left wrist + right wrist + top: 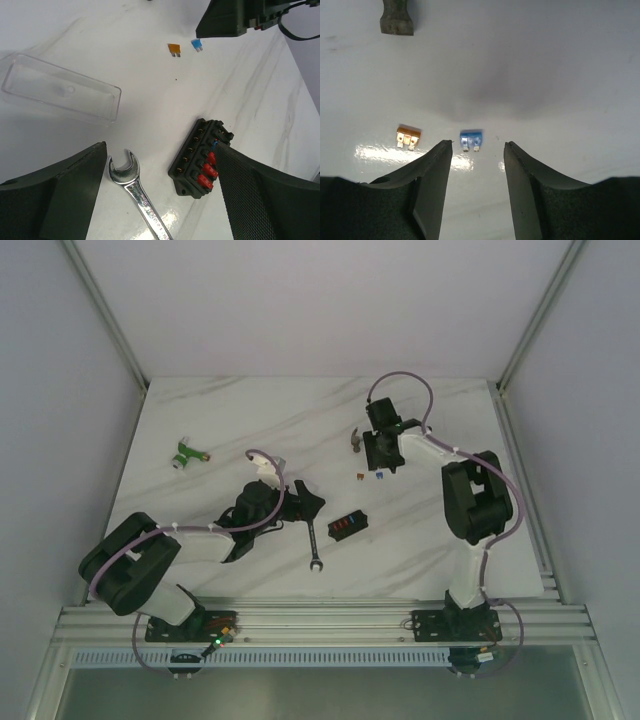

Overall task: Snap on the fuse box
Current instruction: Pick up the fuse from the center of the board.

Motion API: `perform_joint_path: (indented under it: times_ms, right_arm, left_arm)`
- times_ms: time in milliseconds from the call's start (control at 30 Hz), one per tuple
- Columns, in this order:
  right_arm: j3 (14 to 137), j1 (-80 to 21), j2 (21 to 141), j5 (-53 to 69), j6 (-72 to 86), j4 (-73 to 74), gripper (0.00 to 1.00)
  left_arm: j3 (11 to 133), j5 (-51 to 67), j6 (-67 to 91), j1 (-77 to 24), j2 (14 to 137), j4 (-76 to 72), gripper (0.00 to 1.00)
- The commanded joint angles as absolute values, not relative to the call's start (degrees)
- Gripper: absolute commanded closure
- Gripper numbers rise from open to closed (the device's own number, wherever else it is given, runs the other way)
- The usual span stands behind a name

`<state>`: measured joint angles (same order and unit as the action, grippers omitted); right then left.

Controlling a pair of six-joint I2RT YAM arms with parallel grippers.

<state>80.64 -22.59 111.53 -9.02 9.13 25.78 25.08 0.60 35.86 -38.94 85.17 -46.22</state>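
Left gripper (160, 145): fingers spread wide, holding nothing. It hangs low over the white table (450, 420).

Between my fingers lies the open head of a wrench (137, 192), closer to the left-hand finger, with its handle running back toward me. A clear cover (60, 90) lies flat beyond that finger, well apart from the wrench. An orange fuse (173, 49) and a blue fuse (197, 45) lie side by side farther out, not touching.

Right gripper (477, 145): fingers apart, empty. It sits over the two loose fuses, with the blue one just ahead of the gap and the orange one outside the left-hand finger. The dark end of some tool (397, 20) shows at the far edge of the right wrist view. I cannot tell what it is.

A green-and-white connector (187, 453) lies alone at the table's far left.

The fuse box (200, 157) lies uncovered on the table, with its red fuses showing. It is just inside my left gripper's right-hand finger, which overlaps one corner in the left wrist view. I cannot tell whether they touch. The wrench lies beside the fuse box and the cover is well apart from it.
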Motion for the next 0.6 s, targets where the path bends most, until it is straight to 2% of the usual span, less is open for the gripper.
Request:
perform_joint_path:
  times_ms: [0, 200, 567]
  right_arm:
    - [84.66, -22.54, 114.58, -6.64, 7.94, 27.58, 0.47]
    - [85.41, -22.56, 116.58, -6.33, 7.58, 28.06, 0.47]
    - [85.54, -22.57, 118.65, -5.36, 7.29, 29.73, 0.55]
  left_arm:
    - [26.71, 0.2, 34.83, -38.58, 84.91, -45.11, 0.03]
    - [27.37, 0.69, 34.63, -38.58, 86.0, -45.0, 0.03]
    - [27.6, 1.14, 34.49, -38.5, 86.64, -45.0, 0.04]
